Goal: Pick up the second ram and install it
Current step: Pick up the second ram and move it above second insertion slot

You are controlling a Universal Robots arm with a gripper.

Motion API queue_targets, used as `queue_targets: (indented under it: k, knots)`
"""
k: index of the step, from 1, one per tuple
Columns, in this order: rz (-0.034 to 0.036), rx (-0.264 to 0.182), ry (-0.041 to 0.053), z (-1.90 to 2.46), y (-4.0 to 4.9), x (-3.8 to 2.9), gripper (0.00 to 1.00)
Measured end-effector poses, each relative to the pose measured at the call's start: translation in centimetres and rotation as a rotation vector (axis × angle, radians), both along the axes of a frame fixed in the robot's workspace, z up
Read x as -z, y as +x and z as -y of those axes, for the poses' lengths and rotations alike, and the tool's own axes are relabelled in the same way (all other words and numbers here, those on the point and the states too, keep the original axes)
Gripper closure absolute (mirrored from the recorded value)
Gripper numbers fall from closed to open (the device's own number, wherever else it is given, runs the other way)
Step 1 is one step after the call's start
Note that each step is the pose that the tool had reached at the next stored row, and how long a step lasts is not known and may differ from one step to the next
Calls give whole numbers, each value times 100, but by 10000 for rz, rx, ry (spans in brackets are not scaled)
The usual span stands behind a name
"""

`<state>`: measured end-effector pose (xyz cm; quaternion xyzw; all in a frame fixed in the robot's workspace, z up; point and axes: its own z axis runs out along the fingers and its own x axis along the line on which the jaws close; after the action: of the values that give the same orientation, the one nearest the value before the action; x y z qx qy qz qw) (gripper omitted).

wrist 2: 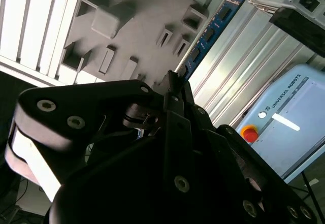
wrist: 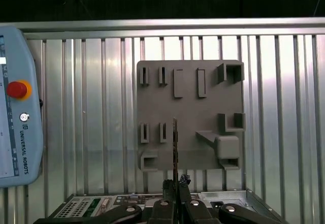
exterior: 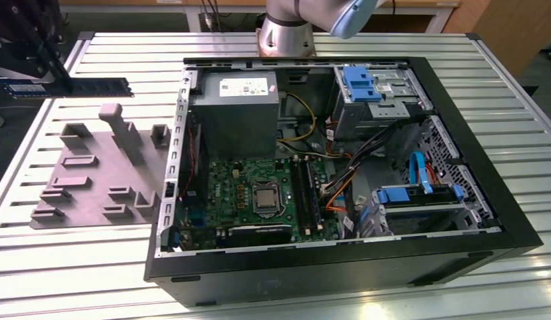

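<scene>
My gripper clamped on second ram — held upper left of exterior view, off grey holder block, apart from case. I judged pick done, install not — seating called for stick edge lined over motherboard slot.

— Where's the computer case?
— On the tabletop, toward its edge on the exterior view's right. The holder block lies beside it, by the opposite edge.
— The memory stick?
— In the jaws, above that opposite edge, near the far corner.
</scene>
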<state>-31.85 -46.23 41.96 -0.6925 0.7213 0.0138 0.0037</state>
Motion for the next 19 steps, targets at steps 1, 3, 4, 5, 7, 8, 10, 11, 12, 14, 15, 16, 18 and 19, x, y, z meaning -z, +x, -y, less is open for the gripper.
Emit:
queue_targets:
  k: [1,3,4,5,7,8,10,11,12,14,15,16,18,19]
  knots:
    - [0,0,0,0,11,0,86]
    - [1,0,0,0,32,0,86]
    - [0,0,0,0,43,0,86]
    - [0,1,0,0,54,0,86]
    - [0,0,0,0,77,0,86]
    - [0,0,0,0,88,0,86]
    - [0,0,0,0,110,0,86]
    - [1,1,0,0,121,0,86]
    - [1,1,0,0,132,0,86]
    - [0,0,-1,0,156,0,86]
    - [1,1,0,0,167,0,86]
    - [1,1,0,0,179,0,86]
    - [0,0,0,0,203,0,86]
    - [0,0,0,0,215,0,86]
